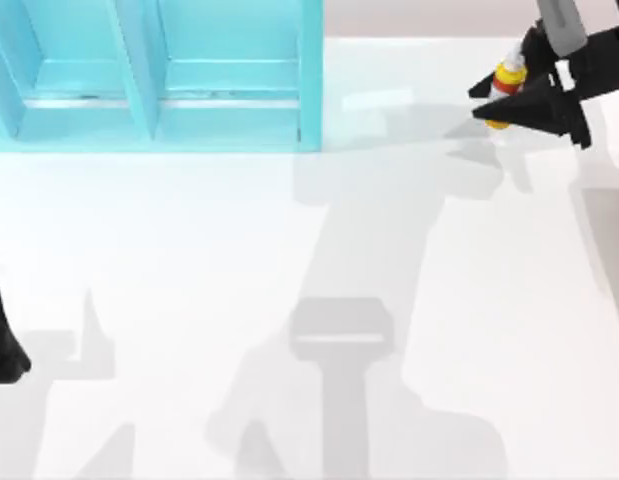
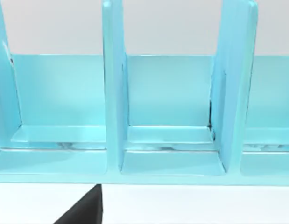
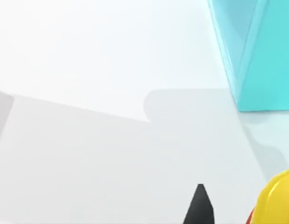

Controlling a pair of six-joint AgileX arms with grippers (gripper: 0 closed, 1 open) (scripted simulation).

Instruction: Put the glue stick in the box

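The white table (image 1: 289, 300) carries a turquoise box (image 1: 159, 80), which has upright dividers splitting it into open compartments and sits at the far left of the top view; the left wrist view looks straight into those compartments (image 2: 170, 135). Well to the right of the box, near the table's far right corner, the right gripper (image 1: 501, 100) has its two black fingers closed around the glue stick (image 1: 506, 85). The yellow bottle is held roughly upright between them, white nozzle uppermost, outside the box. Its yellow body (image 3: 277, 200) shows beside a black fingertip (image 3: 200, 205) in the right wrist view. The left arm (image 1: 4, 340) is parked well below the box at the table's left edge; whether its fingers are open cannot be told.
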